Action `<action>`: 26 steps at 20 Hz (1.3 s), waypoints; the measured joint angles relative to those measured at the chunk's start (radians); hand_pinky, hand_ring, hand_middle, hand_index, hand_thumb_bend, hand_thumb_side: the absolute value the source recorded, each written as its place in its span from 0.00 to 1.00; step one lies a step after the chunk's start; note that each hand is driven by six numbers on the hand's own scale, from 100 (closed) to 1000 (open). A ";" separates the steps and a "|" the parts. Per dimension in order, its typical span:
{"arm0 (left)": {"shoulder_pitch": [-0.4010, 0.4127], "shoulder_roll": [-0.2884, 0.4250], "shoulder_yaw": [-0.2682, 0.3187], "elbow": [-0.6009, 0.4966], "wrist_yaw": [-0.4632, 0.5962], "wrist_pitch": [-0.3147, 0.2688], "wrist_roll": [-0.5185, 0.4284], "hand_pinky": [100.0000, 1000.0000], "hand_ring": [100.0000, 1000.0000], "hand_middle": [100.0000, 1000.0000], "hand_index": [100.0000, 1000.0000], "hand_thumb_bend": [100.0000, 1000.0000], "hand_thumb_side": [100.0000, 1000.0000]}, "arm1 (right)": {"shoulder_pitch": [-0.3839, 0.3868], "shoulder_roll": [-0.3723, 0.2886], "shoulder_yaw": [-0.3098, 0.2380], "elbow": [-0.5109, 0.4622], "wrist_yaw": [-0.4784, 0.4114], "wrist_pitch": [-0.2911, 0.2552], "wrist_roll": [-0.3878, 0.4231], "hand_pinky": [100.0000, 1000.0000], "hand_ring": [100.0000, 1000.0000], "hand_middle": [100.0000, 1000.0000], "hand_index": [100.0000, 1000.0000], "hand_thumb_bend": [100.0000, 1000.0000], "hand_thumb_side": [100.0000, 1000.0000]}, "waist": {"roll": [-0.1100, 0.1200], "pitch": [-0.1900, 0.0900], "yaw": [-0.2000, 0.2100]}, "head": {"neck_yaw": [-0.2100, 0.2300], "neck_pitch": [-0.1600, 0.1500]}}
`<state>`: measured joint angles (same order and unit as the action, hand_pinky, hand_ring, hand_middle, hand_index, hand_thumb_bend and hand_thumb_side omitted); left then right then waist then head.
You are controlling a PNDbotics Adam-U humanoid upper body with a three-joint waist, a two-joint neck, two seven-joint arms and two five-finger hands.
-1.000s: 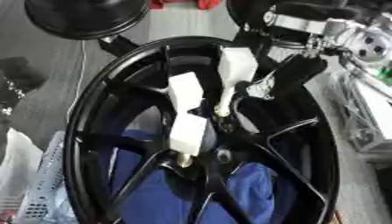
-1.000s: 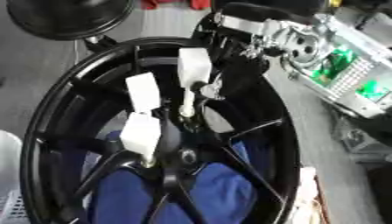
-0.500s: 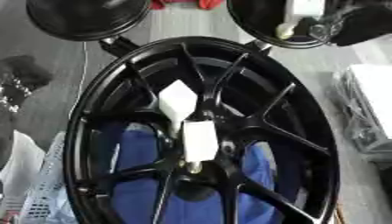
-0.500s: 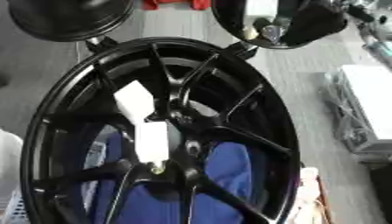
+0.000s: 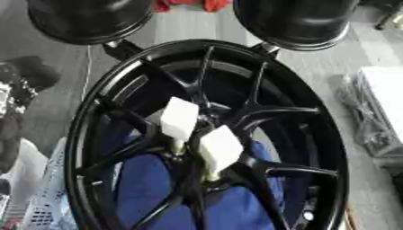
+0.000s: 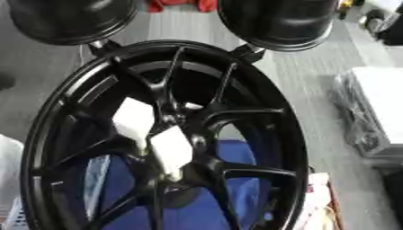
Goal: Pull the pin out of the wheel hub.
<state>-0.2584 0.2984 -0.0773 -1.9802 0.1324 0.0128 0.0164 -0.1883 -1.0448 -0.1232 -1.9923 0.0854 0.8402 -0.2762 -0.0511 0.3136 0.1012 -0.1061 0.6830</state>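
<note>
Left eye view: a black wheel (image 5: 315, 148) with thin spokes fills most of the scene, standing tilted, its rim running from the far middle down to the near edge. At the hub, two white blocks sit side by side among the spokes: one white block (image 5: 179, 119) to the left and slightly farther, the other white block (image 5: 220, 148) just to its right and nearer. Each has a short pale pin below it, a pin (image 5: 178, 147) under the left one and a pin (image 5: 211, 174) under the right one, both reaching into the hub area. Blue cloth (image 5: 150, 193) shows through the spokes on the near side. Two black domes (image 5: 87, 20) stand beyond the wheel, left and right of its far edge, with something red (image 5: 189, 4) between them. A white box (image 5: 386, 99) lies on the grey floor at the right. Right eye view: the same wheel and blocks, shifted left; a pale patch (image 6: 323, 202) shows at the near right of the rim. Of the robot hands, only part of the left one appears, at the left edge of the left eye view, so nothing can be said of their fingers or hold.
</note>
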 measured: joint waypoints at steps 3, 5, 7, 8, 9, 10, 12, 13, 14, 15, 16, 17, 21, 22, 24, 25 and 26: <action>0.000 0.000 0.004 0.000 -0.001 -0.003 0.005 0.82 0.69 0.59 0.74 0.00 0.70 | 0.072 0.036 -0.038 0.034 -0.049 -0.053 -0.053 0.55 0.61 0.41 0.30 0.00 0.00 | 0.003 0.000 -0.002 | 0.003 0.000; 0.000 0.000 0.007 0.000 -0.002 -0.004 0.009 0.82 0.69 0.59 0.74 0.00 0.70 | 0.096 0.055 -0.048 0.067 -0.094 -0.090 -0.090 0.57 0.62 0.42 0.31 0.00 0.00 | 0.006 0.000 -0.002 | 0.004 -0.001; -0.001 0.000 0.008 0.000 -0.002 -0.005 0.011 0.82 0.69 0.59 0.74 0.00 0.70 | 0.116 0.074 -0.050 0.102 -0.139 -0.124 -0.124 0.58 0.64 0.45 0.34 0.00 0.00 | 0.006 0.000 -0.002 | 0.004 -0.001; -0.002 0.000 0.008 0.000 -0.002 -0.005 0.012 0.82 0.69 0.59 0.74 0.00 0.70 | 0.124 0.082 -0.050 0.119 -0.161 -0.140 -0.140 0.59 0.65 0.47 0.36 0.03 0.00 | 0.006 0.000 -0.002 | 0.004 -0.001; -0.002 0.000 0.008 0.000 -0.002 -0.005 0.012 0.82 0.69 0.59 0.74 0.00 0.70 | 0.131 0.090 -0.050 0.135 -0.184 -0.155 -0.155 0.60 0.67 0.50 0.40 0.06 0.00 | 0.006 0.000 -0.002 | 0.004 -0.001; -0.002 0.000 0.008 0.000 -0.002 -0.005 0.012 0.82 0.69 0.59 0.74 0.00 0.70 | 0.138 0.098 -0.050 0.151 -0.209 -0.170 -0.170 0.60 0.68 0.53 0.43 0.07 0.00 | 0.006 0.000 -0.002 | 0.004 -0.001; -0.002 0.000 0.008 0.000 -0.002 -0.005 0.012 0.82 0.69 0.59 0.74 0.00 0.70 | 0.150 0.111 -0.049 0.180 -0.257 -0.195 -0.195 0.63 0.72 0.66 0.58 0.22 0.00 | 0.006 0.000 -0.002 | 0.004 -0.001; -0.002 0.000 0.008 0.000 -0.003 -0.005 0.013 0.82 0.69 0.59 0.74 0.00 0.70 | 0.155 0.117 -0.049 0.193 -0.281 -0.206 -0.206 0.65 0.76 0.74 0.67 0.30 0.00 | 0.006 0.000 -0.002 | 0.004 -0.001; -0.002 0.000 0.009 0.000 -0.003 -0.006 0.014 0.82 0.69 0.59 0.74 0.00 0.70 | 0.160 0.121 -0.048 0.204 -0.304 -0.216 -0.216 0.68 0.80 0.79 0.72 0.30 0.00 | 0.006 -0.001 -0.002 | 0.004 -0.001; -0.002 0.000 0.009 0.000 -0.003 -0.006 0.014 0.82 0.69 0.59 0.74 0.00 0.70 | 0.164 0.126 -0.045 0.213 -0.327 -0.223 -0.223 0.69 0.81 0.81 0.73 0.29 0.00 | 0.006 -0.002 -0.002 | 0.004 -0.001; -0.002 0.000 0.009 0.000 -0.004 -0.007 0.015 0.82 0.69 0.59 0.74 0.00 0.70 | 0.168 0.129 -0.042 0.218 -0.348 -0.229 -0.229 0.71 0.84 0.84 0.76 0.28 0.00 | 0.006 -0.002 -0.002 | 0.004 -0.001; -0.002 0.000 0.009 0.000 -0.004 -0.007 0.015 0.82 0.69 0.59 0.74 0.00 0.70 | 0.172 0.132 -0.040 0.221 -0.366 -0.231 -0.231 0.73 0.86 0.86 0.78 0.34 0.00 | 0.006 -0.003 -0.002 | 0.004 -0.001; -0.002 0.000 0.010 0.000 -0.004 -0.008 0.016 0.82 0.69 0.59 0.74 0.00 0.70 | 0.182 0.142 -0.036 0.221 -0.402 -0.233 -0.233 0.73 0.87 0.87 0.79 0.33 0.00 | 0.006 -0.004 -0.003 | 0.004 -0.001; -0.002 0.000 0.010 0.000 -0.004 -0.008 0.016 0.82 0.69 0.59 0.74 0.00 0.70 | 0.184 0.143 -0.037 0.221 -0.403 -0.233 -0.233 0.72 0.86 0.87 0.79 0.33 0.00 | 0.006 -0.004 -0.003 | 0.004 -0.001; -0.002 0.000 0.011 0.000 -0.004 -0.008 0.017 0.82 0.69 0.59 0.74 0.00 0.70 | 0.188 0.144 -0.038 0.221 -0.404 -0.233 -0.233 0.72 0.86 0.87 0.78 0.31 0.00 | 0.006 -0.005 -0.004 | 0.004 -0.001; -0.002 0.000 0.011 0.000 -0.004 -0.007 0.017 0.82 0.69 0.59 0.74 0.00 0.70 | 0.189 0.145 -0.038 0.221 -0.404 -0.234 -0.234 0.71 0.85 0.86 0.77 0.30 0.00 | 0.006 -0.005 -0.004 | 0.004 -0.001; -0.002 0.000 0.011 0.000 -0.004 -0.007 0.017 0.82 0.69 0.59 0.74 0.00 0.70 | 0.189 0.146 -0.040 0.221 -0.404 -0.235 -0.235 0.70 0.85 0.86 0.77 0.30 0.00 | 0.006 -0.005 -0.004 | 0.004 -0.001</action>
<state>-0.2602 0.2986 -0.0664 -1.9802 0.1280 0.0058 0.0338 0.0002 -0.8989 -0.1631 -1.7713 -0.3183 0.6057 -0.5107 -0.0451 0.3089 0.0971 -0.1020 0.6822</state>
